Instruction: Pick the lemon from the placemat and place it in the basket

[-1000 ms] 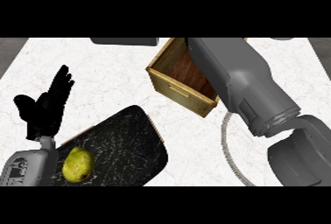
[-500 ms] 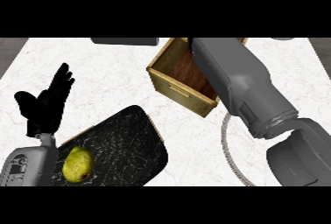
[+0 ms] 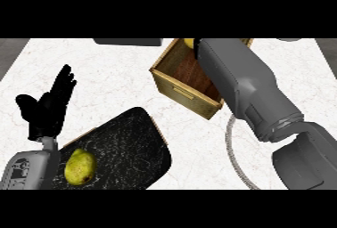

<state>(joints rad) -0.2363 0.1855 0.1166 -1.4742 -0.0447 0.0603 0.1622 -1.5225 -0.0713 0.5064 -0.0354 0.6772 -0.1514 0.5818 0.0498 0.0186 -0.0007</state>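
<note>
A yellow-green fruit [image 3: 79, 166] lies on the dark marbled placemat [image 3: 132, 147] at the lower left. My left hand [image 3: 47, 111] stands open just above the placemat's left end, fingers up, touching nothing. The wooden basket [image 3: 176, 91] sits at the upper middle. My right forearm [image 3: 244, 89] reaches up across the basket's right side to the picture's top edge, and the hand itself is cut off there. A small patch of yellow [image 3: 190, 42] shows at that edge beside the forearm, over the basket's far side; what it is I cannot tell.
A pale round rim [image 3: 232, 151] curves under my right forearm at the lower right. A dark grey object [image 3: 128, 42] lies at the counter's far edge. The white marble counter [image 3: 118, 67] spreads between the placemat and the basket.
My right forearm has edged slightly to the right, uncovering a little more of the basket. The left hand has drifted up a touch. The fruit on the placemat has not moved.
</note>
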